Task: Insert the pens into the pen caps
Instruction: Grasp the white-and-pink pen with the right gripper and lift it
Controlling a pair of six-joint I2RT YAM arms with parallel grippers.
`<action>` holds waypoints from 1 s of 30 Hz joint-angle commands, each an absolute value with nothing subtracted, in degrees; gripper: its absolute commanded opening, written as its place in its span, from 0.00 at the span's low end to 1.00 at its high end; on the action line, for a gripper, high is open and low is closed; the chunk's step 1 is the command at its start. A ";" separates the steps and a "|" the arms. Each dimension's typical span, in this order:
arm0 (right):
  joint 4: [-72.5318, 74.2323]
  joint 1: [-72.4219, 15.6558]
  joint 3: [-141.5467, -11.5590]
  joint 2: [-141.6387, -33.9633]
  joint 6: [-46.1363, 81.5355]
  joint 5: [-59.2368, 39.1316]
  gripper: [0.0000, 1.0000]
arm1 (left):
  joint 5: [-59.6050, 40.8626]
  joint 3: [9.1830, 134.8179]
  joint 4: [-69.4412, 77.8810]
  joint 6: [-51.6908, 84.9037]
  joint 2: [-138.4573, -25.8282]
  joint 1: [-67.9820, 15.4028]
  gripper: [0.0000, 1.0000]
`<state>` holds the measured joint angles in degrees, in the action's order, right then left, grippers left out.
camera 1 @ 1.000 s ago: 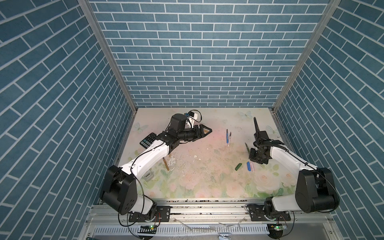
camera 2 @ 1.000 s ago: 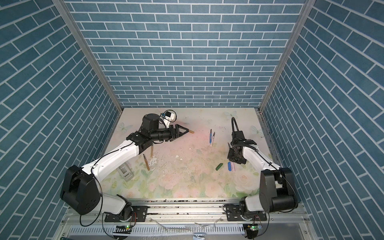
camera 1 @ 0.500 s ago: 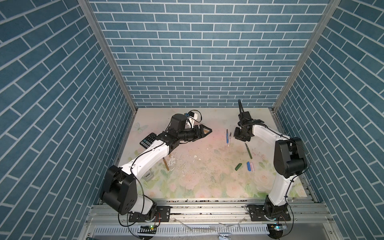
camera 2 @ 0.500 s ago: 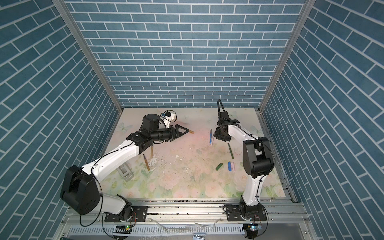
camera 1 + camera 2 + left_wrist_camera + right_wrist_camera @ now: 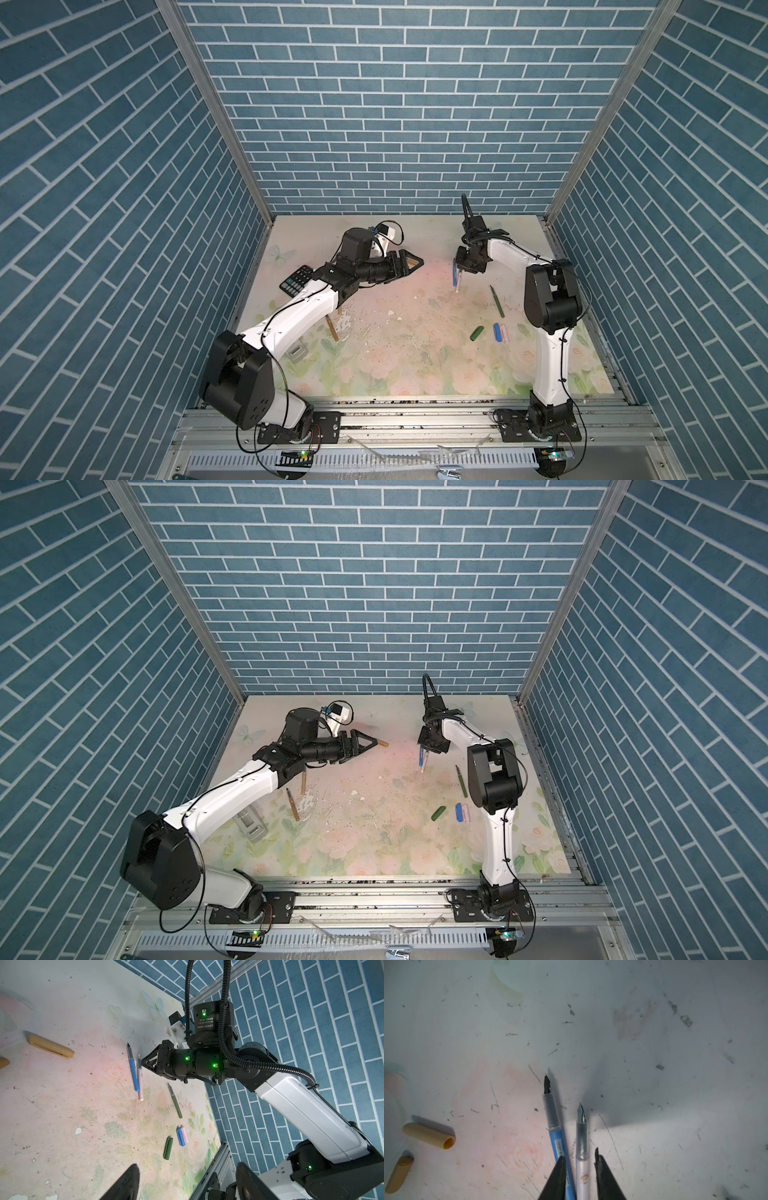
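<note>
Your right hand [image 5: 579, 1153] is down at the far middle of the surface [image 5: 415, 365]. Its jaws are only narrowly parted and straddle the white pen [image 5: 581, 1140] without visibly pinching it. One finger crosses in front of the blue pen [image 5: 558, 1138], which lies just beside the white pen, and both nibs point toward the back wall. Your left hand [image 5: 187, 1166] hangs spread wide and empty, close to the two gold caps [image 5: 428, 1135], which lie apart from each other. The green pen [image 5: 496, 300] lies beside the right arm. Nearer the front edge, the green cap [image 5: 477, 333], blue cap [image 5: 497, 332] and pink cap [image 5: 505, 332] lie in a row, the last two touching. Two gold pens [image 5: 292, 804] lie by the left arm
</note>
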<state>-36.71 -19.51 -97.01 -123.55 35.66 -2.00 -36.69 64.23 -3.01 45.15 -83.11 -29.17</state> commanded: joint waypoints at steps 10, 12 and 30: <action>-41.54 -19.95 -100.99 -129.06 35.77 -1.32 0.22 | -35.88 64.16 -3.77 43.58 -81.51 -29.30 0.75; -41.94 -19.94 -100.82 -129.24 35.60 -0.51 0.20 | -35.86 64.25 -3.77 43.51 -81.55 -29.29 0.75; -32.71 -19.95 -86.74 -112.14 36.22 2.05 0.04 | -31.43 60.10 2.52 44.15 -79.35 -26.56 1.00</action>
